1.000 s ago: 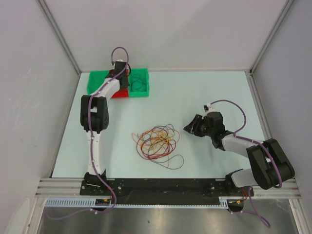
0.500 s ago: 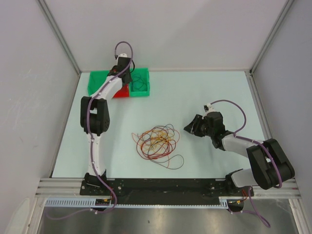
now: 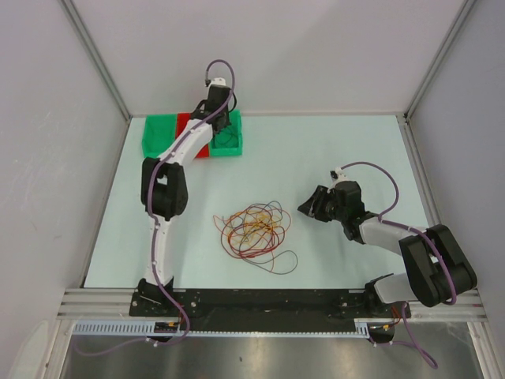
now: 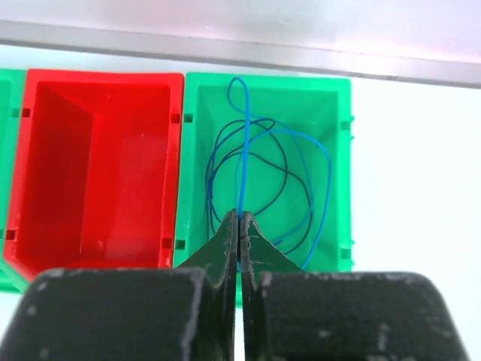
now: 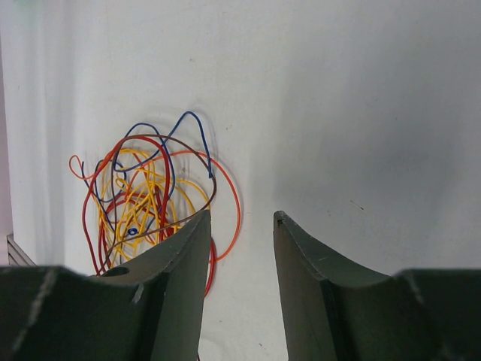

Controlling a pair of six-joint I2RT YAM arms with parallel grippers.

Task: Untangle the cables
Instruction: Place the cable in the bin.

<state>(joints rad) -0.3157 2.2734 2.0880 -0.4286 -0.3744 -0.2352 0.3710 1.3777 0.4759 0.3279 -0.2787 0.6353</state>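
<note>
Bins at the far-left corner of the table, three in a row along the back edge: left green bin, red bin, right green bin. Left arm reaching long up to that row, left gripper poised over the right green bin, near its front wall. Jaws squeezed flat together, a thin blue cable nipped right at the tips. From the pinch, straight up toward the bin's far wall, a small loop there, then wide curls sweeping down the right side inside the bin. Coiled with it in the same bin, a darker cable, crossing the blue one in several places. Taut or slack, hard to say from here.

Moving right, mid-table: tangle, a loose nest of red, orange and yellow loops with a dark blue strand arching over it, lying on the table, well apart from the bins. One reddish loop trailing out at the near-right side.

Further right, right gripper near the tangle's right side, apart from it, pointed toward it. Jaws partway apart, nothing between them, nothing touched.
</note>
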